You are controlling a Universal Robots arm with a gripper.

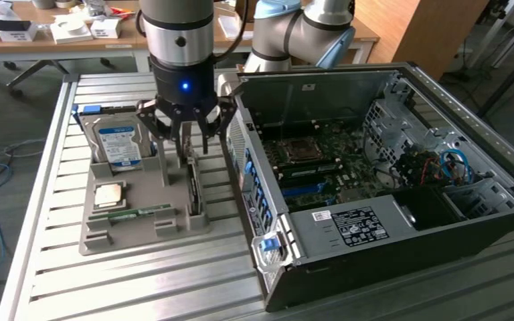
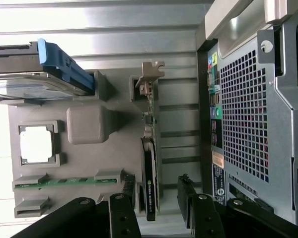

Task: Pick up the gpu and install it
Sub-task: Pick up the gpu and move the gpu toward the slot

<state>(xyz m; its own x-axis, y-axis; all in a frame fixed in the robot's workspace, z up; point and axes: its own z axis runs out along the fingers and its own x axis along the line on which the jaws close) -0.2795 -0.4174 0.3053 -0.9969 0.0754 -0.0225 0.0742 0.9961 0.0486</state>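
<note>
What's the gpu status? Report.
Pincer open over gpu, no grip. Gpu on edge in tray slot. Case close alongside.

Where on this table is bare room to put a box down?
The table is bare in front of the grey tray and along its side at the exterior view's left. Crowded: between tray and computer case, where the gripper hangs over the gpu.

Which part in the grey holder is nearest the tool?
The gpu, the dark card standing on edge beneath the tool; hard drive, processor and memory stick sit aside.
</note>
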